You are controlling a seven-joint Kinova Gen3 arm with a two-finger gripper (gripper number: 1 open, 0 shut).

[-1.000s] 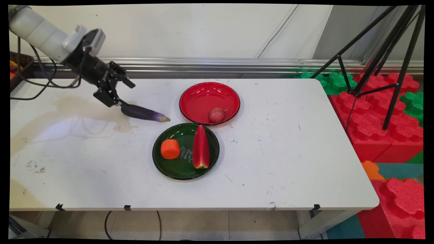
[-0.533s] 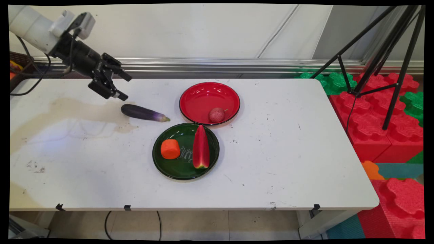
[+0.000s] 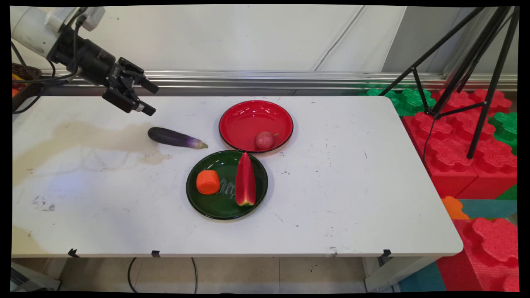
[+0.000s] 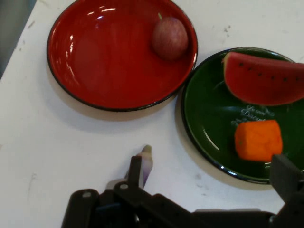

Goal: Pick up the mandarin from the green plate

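Red plate [image 3: 248, 120]: glossy, smooth, lacquer-like sheen.
Green plate [image 3: 198, 203]: dark, glossy, pale printed lettering.
Eggplant [image 3: 174, 138]: smooth, shiny skin, plastic look.
Orange chunk [image 3: 208, 182]: matt, foam-like.
Melon slice [image 3: 245, 180]: smooth, slight sheen.
Table [image 3: 352, 186]: matt white, scuffed, stained.
Gripper [image 3: 148, 98]: matt black.

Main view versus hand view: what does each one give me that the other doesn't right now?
Only the main view shows the whole eggplant lying alone on the white table, the open gripper raised above its blunt end, and the tripod over foam blocks. Only the hand view shows the lettering on the green plate up close. Both show the red plate holding a round fruit, and the green plate carrying the watermelon slice and orange piece.
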